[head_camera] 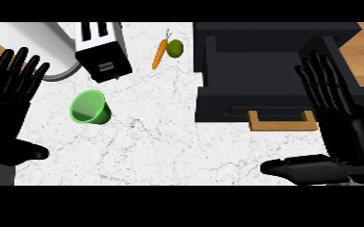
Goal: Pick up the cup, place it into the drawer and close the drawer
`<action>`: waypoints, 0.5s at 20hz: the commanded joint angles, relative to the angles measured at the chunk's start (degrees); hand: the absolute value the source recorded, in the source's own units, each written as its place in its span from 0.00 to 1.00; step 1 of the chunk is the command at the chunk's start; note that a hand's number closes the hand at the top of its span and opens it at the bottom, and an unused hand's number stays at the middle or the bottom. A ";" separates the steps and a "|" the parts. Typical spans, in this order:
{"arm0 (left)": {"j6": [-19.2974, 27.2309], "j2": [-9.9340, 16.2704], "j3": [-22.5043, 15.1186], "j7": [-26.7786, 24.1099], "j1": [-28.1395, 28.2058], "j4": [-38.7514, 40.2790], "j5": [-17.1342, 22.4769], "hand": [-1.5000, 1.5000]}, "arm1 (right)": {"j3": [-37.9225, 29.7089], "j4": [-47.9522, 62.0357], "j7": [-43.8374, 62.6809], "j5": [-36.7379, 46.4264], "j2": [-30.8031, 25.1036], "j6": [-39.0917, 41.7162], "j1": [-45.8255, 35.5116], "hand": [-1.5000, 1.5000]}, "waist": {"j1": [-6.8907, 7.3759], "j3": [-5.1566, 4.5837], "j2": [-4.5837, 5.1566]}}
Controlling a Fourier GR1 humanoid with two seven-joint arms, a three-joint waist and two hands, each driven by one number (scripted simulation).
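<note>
Overhead, from the head view, the green cup (90, 107) lies tipped on its side on the white marble counter (156, 144), its open mouth turned toward the view's upper left, just below the toaster (103, 49) and well apart from the black drawer (263, 74) at the right. That drawer stands open, with a wooden handle (282, 122) at its near edge. A carrot (160, 54) and a small green fruit (175, 48) touch each other between toaster and drawer. The left hand (16, 96) rests at the left edge with fingers straight and spread, holding nothing. The right hand (334, 110) is likewise spread flat over the drawer's right side, thumb out.
</note>
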 commanded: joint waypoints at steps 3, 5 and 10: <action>-3.44 1.73 1.55 -4.24 -5.17 14.42 -3.48 0.00 | 0.48 4.32 4.22 0.56 0.95 -0.62 -7.48 0.00 | -0.01 0.06 -0.12; -4.04 0.42 1.04 -9.02 -5.97 20.57 -6.73 0.00 | 0.81 0.48 0.49 -0.17 0.78 1.62 -0.34 0.00 | -0.40 0.06 -0.16; -6.51 3.69 2.68 -11.89 -11.06 32.59 -8.75 0.00 | -4.14 7.69 -3.40 -1.93 -1.15 3.95 -4.34 0.00 | -0.28 0.07 -0.08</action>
